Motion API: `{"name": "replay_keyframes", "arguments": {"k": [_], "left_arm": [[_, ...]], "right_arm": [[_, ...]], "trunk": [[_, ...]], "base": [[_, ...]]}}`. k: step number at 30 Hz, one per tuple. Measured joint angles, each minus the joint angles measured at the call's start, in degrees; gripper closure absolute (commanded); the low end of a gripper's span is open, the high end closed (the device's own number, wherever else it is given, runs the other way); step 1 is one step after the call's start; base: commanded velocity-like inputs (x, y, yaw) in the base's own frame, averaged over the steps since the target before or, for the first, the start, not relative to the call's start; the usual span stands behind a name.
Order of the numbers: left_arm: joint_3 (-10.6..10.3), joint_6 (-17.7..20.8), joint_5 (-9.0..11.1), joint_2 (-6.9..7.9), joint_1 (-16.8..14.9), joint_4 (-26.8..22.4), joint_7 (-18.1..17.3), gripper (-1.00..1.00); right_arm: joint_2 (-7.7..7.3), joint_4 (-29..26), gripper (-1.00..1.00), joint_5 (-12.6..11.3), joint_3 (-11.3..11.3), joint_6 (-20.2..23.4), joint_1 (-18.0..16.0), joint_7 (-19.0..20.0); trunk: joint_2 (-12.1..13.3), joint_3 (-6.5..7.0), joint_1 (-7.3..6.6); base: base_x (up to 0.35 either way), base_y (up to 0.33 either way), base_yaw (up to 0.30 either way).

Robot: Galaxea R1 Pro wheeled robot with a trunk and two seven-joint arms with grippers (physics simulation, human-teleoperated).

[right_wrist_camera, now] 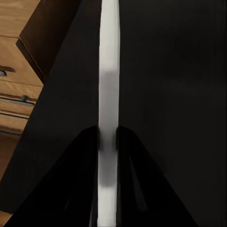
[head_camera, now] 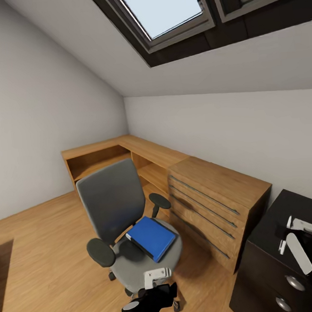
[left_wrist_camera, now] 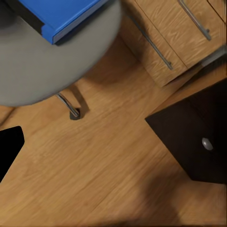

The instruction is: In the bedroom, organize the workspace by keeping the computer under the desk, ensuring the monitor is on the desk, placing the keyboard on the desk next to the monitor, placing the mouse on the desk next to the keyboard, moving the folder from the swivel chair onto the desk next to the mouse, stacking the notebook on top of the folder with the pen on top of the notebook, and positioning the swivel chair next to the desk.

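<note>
Folder pickup from chair: approach and grip

Folder (head_camera: 151, 237), blue, lies flat on the seat of the chair (head_camera: 113, 202), one corner pointing toward 5 o'clock; that corner seems the easiest place to grip. The left claw (head_camera: 157, 275) hangs at 6 o'clock of the seat, and its opening cannot be told. A low, level approach would help, since the chair may roll or swivel if pushed. The right claw (right_wrist_camera: 108, 137) is closed narrowly on a thin white slab (right_wrist_camera: 109, 71), identity unclear, over the black cabinet (head_camera: 272, 240) at 4 o'clock. Containers: the wooden drawers (head_camera: 203, 208) at 3 o'clock of the chair are shut, as are the cabinet's knobbed drawers. The open shelves (head_camera: 97, 162) at 12 o'clock show bare wood.
</note>
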Motion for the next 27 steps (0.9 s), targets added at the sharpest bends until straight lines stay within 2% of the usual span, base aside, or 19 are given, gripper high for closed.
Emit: {"name": "replay_keyframes", "arguments": {"k": [7,13,17,20,23,27], "left_arm": [[-0.2,-0.1,0.0,0.02,0.0,-0.3,0.0,-1.0],[-0.3,-0.2,0.1,0.02,0.0,-0.5,0.0,-1.0],[-1.3,-0.2,0.1,0.03,0.0,-1.1,0.0,-1.0],[-2.4,-0.2,0.1,0.24,0.0,-1.6,0.0,-1.0],[-2.9,-0.2,0.1,0.37,0.0,-1.7,0.1,-1.0],[-4.2,-0.3,0.1,0.37,0.0,-1.6,0.2,-1.0]], "right_arm": [[0.01,1.1,1.0,-3.1,-0.5,0.0,0.0,-0.1],[0.01,3.7,1.0,-3.6,0.0,-0.1,0.0,0.1],[-0.3,9.9,1.0,-3.4,0.9,-1.8,-0.8,0.3],[-0.48,14.8,1.0,-2.9,1.2,-4.5,-4.2,0.3],[-0.58,20.5,1.0,-1.2,1.3,-6.4,-7.4,0.3],[-0.65,22.7,1.0,0.0,1.3,-7.0,-8.6,0.3]], "trunk": [[0.0,0.0,0.0],[0.0,0.0,0.0],[0.0,0.0,0.0],[0.0,0.0,0.0],[0.0,0.0,0.0],[0.0,0.0,-0.03]], "base": [[0.0,0.0,-0.247],[0.0,0.0,-0.075],[0.0,0.0,-0.004],[0.0,0.0,0.0],[0.047,0.0,0.0],[0.243,0.0,0.0]]}}
